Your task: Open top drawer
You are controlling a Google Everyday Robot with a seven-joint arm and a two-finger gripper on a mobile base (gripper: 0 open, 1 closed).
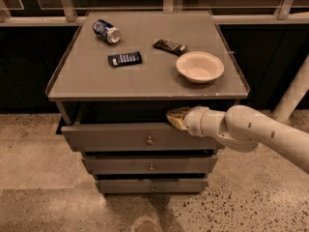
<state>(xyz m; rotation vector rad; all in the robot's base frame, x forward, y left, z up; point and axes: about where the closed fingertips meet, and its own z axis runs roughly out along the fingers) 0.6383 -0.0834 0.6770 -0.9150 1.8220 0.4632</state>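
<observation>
The top drawer (120, 138) is the widest grey front of three, with a small round metal knob (150, 140) at its centre. It stands pulled out a little from the cabinet, with a dark gap above its front. My gripper (175, 116) reaches in from the right on a white arm and sits at the drawer's top edge, right of the knob, just under the cabinet top.
On the cabinet top (145, 81) lie a blue can (106, 31) on its side, a dark packet (125, 58), a dark bar (170, 46) and a white bowl (200, 66). Two narrower drawers (150, 166) sit below. Speckled floor surrounds the cabinet; a white post (294, 93) stands right.
</observation>
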